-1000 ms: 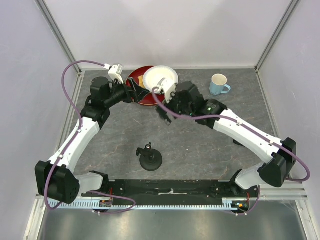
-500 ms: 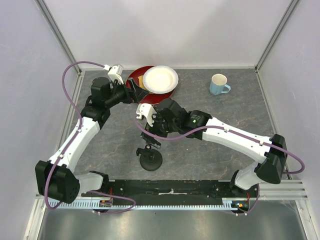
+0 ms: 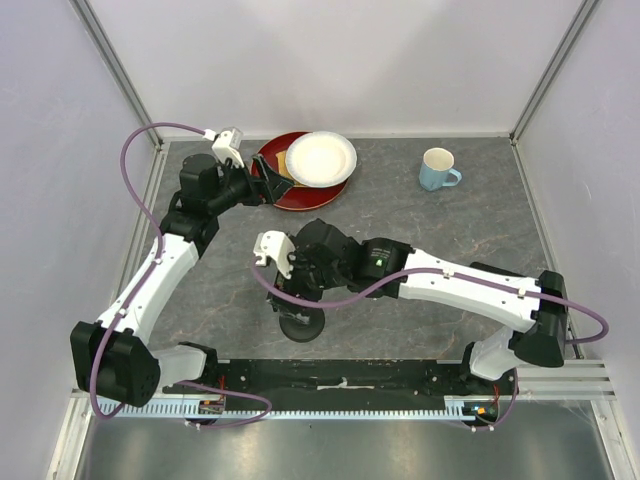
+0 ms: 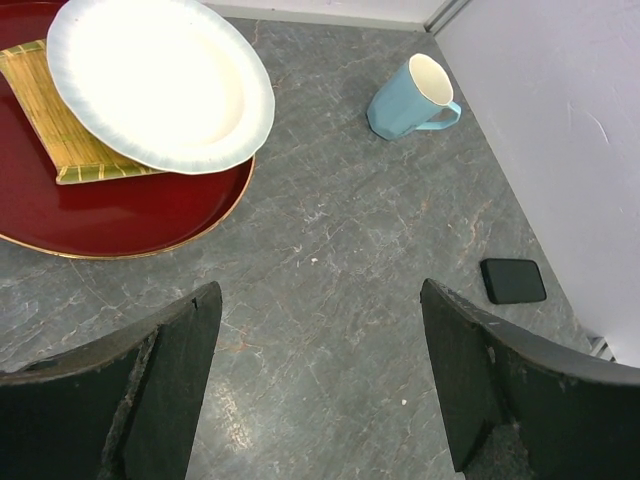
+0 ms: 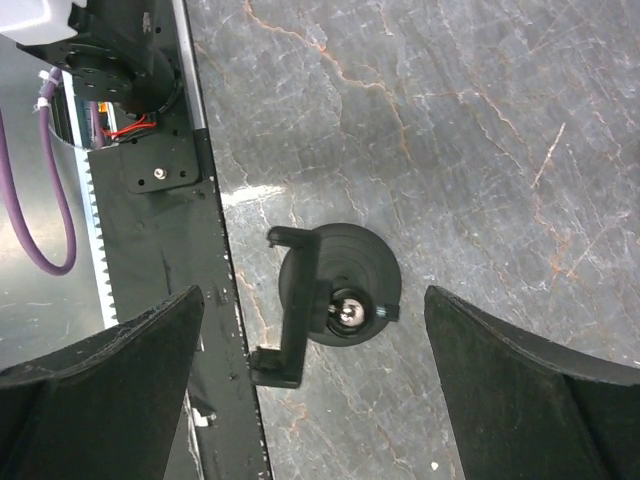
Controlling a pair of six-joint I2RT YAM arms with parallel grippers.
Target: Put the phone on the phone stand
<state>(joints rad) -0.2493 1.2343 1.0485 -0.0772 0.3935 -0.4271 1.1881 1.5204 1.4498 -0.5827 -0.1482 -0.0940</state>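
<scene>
The phone [image 4: 513, 281] lies flat on the grey table, far to the right in the left wrist view; I cannot make it out in the top view. The phone stand [image 5: 360, 268] stands near the table's front edge, its clamp head [image 5: 296, 310] pointing toward the black rail. It also shows in the top view [image 3: 303, 326]. My right gripper [image 5: 314, 292] hovers open and empty straight above the stand, which sits between its fingers; in the top view this gripper [image 3: 290, 294] covers part of the stand. My left gripper [image 3: 265, 184] is open and empty beside the red tray [image 3: 300, 198].
The red tray [image 4: 120, 215] holds a bamboo mat [image 4: 50, 125] and a white plate [image 4: 160, 80]. A blue mug [image 4: 405, 100] stands at the back right, also in the top view [image 3: 437, 168]. A black mounting rail [image 5: 150, 250] runs along the front edge beside the stand.
My right arm has swung from beside the plate toward the front left and now hangs over the stand. The left arm has barely moved.
</scene>
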